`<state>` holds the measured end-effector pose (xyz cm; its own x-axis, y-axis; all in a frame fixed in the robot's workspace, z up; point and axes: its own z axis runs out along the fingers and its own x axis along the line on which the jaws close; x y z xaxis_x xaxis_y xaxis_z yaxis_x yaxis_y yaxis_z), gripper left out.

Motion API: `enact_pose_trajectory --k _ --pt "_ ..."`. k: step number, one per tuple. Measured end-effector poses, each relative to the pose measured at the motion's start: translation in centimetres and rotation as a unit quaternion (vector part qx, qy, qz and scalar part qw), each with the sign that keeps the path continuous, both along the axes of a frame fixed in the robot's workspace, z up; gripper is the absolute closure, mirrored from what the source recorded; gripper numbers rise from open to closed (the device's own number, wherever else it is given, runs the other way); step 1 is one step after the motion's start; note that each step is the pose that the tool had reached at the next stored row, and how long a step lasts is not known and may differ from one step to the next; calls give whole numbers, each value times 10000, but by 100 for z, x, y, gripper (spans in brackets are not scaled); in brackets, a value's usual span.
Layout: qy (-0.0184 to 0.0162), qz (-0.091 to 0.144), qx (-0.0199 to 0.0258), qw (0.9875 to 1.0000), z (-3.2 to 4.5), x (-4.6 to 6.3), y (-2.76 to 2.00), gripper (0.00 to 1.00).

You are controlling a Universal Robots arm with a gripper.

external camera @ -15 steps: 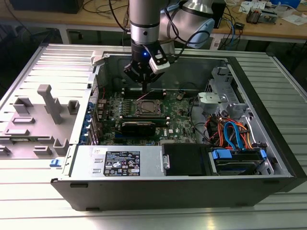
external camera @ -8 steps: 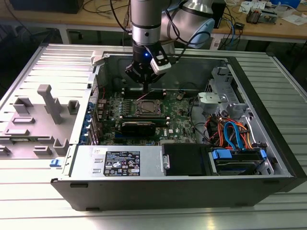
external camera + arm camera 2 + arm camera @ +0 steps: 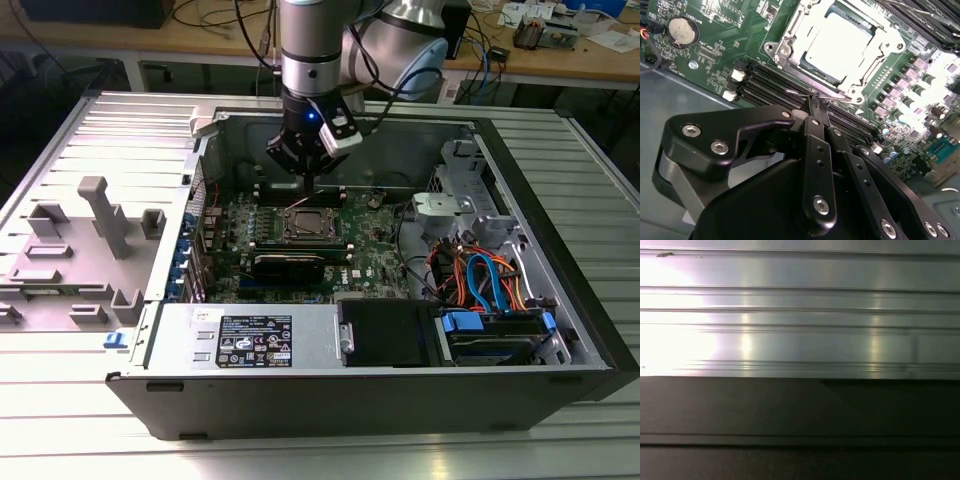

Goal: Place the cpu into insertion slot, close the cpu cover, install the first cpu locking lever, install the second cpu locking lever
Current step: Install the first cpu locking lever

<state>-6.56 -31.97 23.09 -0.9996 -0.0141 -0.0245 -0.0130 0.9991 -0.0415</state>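
Cpu [image 3: 840,42], small flat square chip with dull silver-grey metal top: fronted by the black metal gripper [image 3: 815,102], clenched, tips pressed together at a thin silver wire lever [image 3: 795,93] by the socket's edge. Sits just beyond in the square silver-rimmed insertion slot [image 3: 774,50], framed by the thin silver windowed cpu cover [image 3: 790,42] lying flat over it. Lies on the green circuit board [image 3: 715,65] inside an open dark computer case [image 3: 400,400].

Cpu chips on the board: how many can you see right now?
1. The cpu lies framed by the cpu cover, just beyond the gripper, which hides part of the board.
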Motion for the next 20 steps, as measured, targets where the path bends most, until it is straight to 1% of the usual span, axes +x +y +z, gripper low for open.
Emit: enact_pose_trajectory --k 2,5,10,14,16,20 --pt "0 0 -27 10000 -12 29 0 89" --pt "0 0 -49 10000 -26 64 0 89" --pt "0 0 -73 10000 -56 103 2 89" --pt "0 0 -96 10000 -99 148 4 89" --pt "6 0 -111 9999 -111 165 2 89" --pt "9 0 -125 9999 -131 185 -2 89"
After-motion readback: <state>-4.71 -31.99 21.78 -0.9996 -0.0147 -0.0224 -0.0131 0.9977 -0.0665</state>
